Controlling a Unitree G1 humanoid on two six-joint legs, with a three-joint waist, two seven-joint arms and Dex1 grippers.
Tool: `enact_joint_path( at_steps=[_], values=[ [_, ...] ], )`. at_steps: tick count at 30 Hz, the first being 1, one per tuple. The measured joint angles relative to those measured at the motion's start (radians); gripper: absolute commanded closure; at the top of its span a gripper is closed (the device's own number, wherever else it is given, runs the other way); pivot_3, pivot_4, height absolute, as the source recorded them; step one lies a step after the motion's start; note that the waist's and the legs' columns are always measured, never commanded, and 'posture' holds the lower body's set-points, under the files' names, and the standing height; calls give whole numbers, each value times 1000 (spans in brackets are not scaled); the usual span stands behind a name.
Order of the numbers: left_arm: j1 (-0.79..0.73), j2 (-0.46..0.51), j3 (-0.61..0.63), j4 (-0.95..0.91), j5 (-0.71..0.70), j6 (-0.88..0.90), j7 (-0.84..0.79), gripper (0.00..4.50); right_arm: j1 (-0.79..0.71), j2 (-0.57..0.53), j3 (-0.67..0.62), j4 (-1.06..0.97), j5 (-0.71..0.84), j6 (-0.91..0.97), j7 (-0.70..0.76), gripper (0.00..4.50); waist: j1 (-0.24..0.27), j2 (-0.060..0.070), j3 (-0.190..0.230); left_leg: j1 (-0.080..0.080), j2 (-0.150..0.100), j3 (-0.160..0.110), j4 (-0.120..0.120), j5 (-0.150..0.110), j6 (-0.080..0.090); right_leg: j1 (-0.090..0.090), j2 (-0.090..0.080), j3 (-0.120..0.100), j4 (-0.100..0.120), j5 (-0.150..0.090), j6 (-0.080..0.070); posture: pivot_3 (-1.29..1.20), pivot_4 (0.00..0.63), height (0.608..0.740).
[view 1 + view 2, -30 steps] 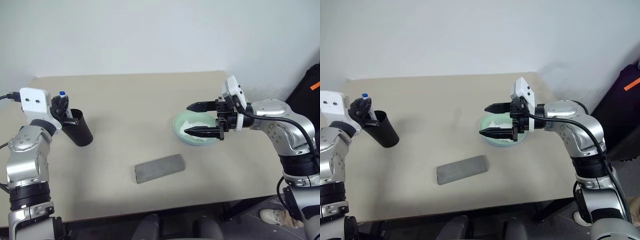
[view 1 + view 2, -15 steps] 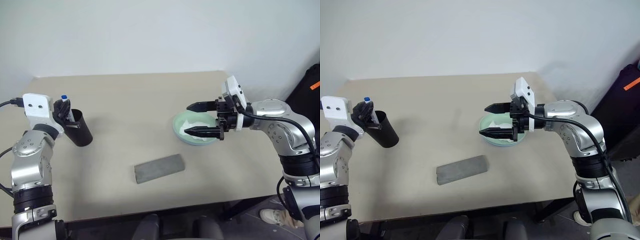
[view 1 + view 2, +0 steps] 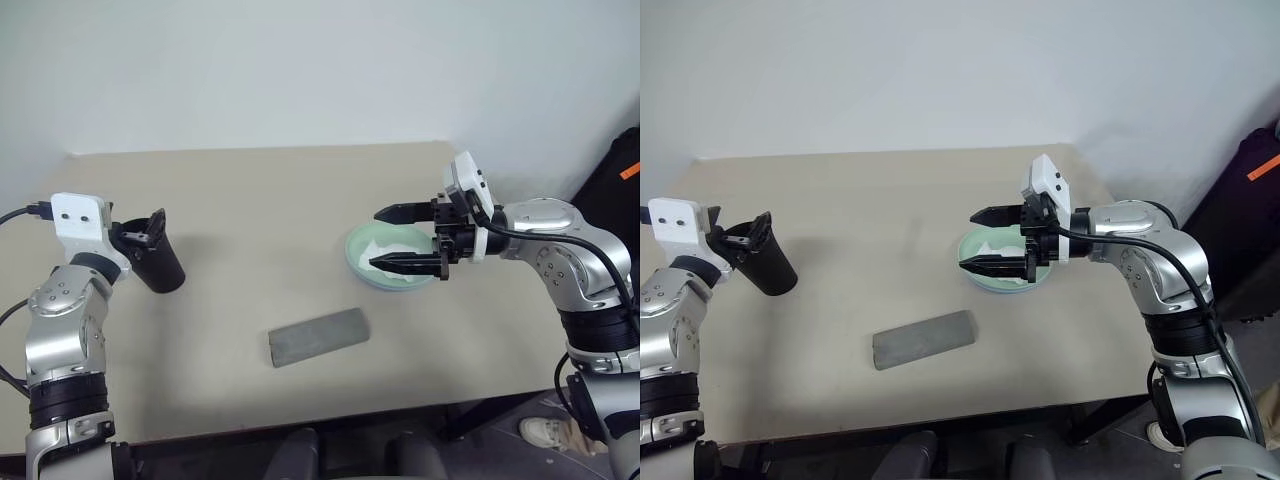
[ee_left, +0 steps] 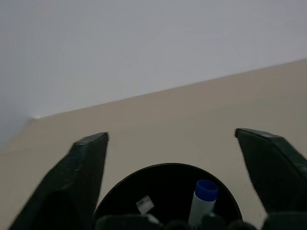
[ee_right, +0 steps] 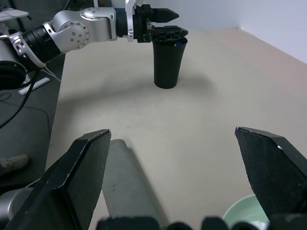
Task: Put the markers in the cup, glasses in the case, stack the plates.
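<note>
The black cup (image 3: pixel 160 265) stands at the table's left. My left gripper (image 3: pixel 145 228) hangs open right over its rim, nothing between its fingers. In the left wrist view a marker (image 4: pixel 205 194) with a blue cap stands inside the cup (image 4: pixel 168 191), with a small white bit beside it. The pale green plate (image 3: pixel 356 250) lies right of centre with crumpled white tissue (image 3: pixel 385 240) in it. My right gripper (image 3: pixel 375 238) hovers open above it, pointing left. The grey case (image 3: pixel 318 337) lies shut near the front edge. The glasses are out of view.
The beige table (image 3: pixel 260 200) backs onto a white wall. A black bag with an orange patch (image 3: pixel 625 180) stands off its right side. In the right wrist view, cables (image 5: pixel 21 91) hang beyond the table's left edge.
My left gripper was shut on the blue-capped marker above the cup. It has opened and the marker has dropped inside. The right arm has not moved.
</note>
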Motion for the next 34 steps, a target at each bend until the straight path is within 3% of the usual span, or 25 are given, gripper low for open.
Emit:
enact_joint_path(
  at_steps=[8, 13, 19, 22, 30, 34],
  values=[
    [8, 99, 70, -60, -125, 126, -143, 27, 3, -1, 0, 2, -3, -6, -1, 0, -1, 0, 0, 0, 2, 2, -1, 0, -1, -2, 0, 0, 0, 0, 0, 0, 0, 704],
    [100, 267, 178, -93, -267, 258, -365, 27, 31, -26, -8, 19, -9, -16, -3, 0, -4, 1, 1, 0, 6, 6, -3, -1, -2, -4, 1, -2, -2, -1, 0, 0, 0, 704],
    [250, 367, 247, -102, -313, 305, -575, 27, 34, -39, -27, 53, -19, -40, -11, 0, -4, 3, 1, 0, 11, 12, -7, -1, -2, -6, 1, -3, -7, 0, -4, 0, 0, 704],
    [324, 383, 284, -101, -316, 314, -665, 27, 35, -49, -32, 81, -28, -54, -6, 0, -4, 4, 1, 1, 14, 15, -8, -2, -3, -7, 1, -5, -10, 1, -6, 0, 0, 704],
    [334, 381, 314, -74, -305, 243, -722, 27, 25, -41, -24, 117, -46, -71, 10, 0, -3, 4, 1, 1, 19, 22, -9, -2, -3, -8, 1, -5, -11, 1, -6, 0, 0, 704],
    [346, 325, 305, -113, -313, 246, -712, 27, 26, -41, -23, 115, -46, -71, 11, 0, -3, 4, 1, 1, 20, 24, -9, -2, -4, -8, 1, -5, -12, 3, -7, 0, 0, 704]
  ],
)
